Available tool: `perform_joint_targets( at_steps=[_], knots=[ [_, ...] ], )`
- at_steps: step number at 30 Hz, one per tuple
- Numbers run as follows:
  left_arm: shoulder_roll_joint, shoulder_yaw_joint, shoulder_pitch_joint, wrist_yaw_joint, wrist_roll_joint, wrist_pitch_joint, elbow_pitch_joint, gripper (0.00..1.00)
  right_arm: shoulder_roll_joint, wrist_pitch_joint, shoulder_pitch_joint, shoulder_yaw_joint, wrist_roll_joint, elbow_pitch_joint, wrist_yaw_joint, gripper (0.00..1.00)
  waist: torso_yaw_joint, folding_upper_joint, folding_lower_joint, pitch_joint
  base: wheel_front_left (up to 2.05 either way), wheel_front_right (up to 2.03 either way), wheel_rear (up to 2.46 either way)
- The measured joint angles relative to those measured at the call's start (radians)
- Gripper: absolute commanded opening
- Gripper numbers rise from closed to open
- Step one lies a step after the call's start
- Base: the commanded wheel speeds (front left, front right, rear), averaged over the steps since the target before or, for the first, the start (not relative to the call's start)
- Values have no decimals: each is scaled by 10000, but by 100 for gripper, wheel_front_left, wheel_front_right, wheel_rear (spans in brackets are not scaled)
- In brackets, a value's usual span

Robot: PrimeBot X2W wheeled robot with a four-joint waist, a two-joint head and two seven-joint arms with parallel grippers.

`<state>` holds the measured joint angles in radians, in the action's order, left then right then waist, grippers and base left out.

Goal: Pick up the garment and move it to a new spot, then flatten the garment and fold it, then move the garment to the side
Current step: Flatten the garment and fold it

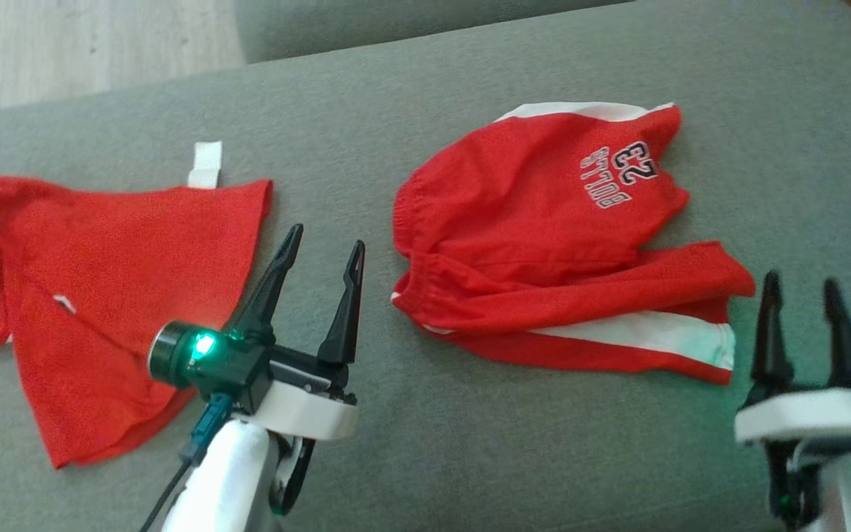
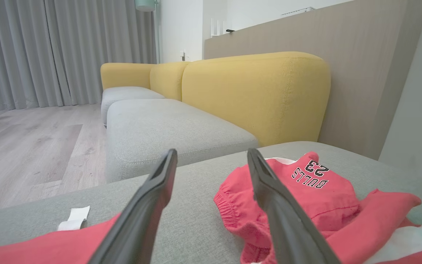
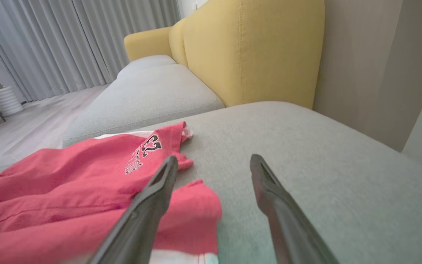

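Here we count two red garments on the grey seat cushion (image 1: 470, 443). The red shorts (image 1: 544, 244), crumpled, printed BULLS 23 and striped white down the side, lie right of centre. A red shirt (image 1: 115, 273) lies spread at the left, well apart from them. One white strip (image 1: 205, 164) sits at the shirt's far edge. We hold our left gripper (image 1: 326, 244) between the two garments and our right gripper (image 1: 801, 284) just beside the shorts' leg. Both have their fingers spread wide and grip nothing.
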<state>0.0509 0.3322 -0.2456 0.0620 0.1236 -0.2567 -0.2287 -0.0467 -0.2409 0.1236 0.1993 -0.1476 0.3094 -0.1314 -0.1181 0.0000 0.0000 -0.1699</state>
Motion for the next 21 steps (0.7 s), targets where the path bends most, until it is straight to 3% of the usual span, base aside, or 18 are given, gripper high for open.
perform_joint_targets(
  at_steps=[8,21],
  knots=[
    [-2,10,81,6,0,0,-15,100,33,-69,-1376,-744,-731,-92,0,100,-406,0,-1,306,0,0,0],
    [-2,67,81,96,-15,0,-69,100,33,364,-485,-1264,-1557,1436,0,100,-195,0,0,55,0,0,0]
  ],
)
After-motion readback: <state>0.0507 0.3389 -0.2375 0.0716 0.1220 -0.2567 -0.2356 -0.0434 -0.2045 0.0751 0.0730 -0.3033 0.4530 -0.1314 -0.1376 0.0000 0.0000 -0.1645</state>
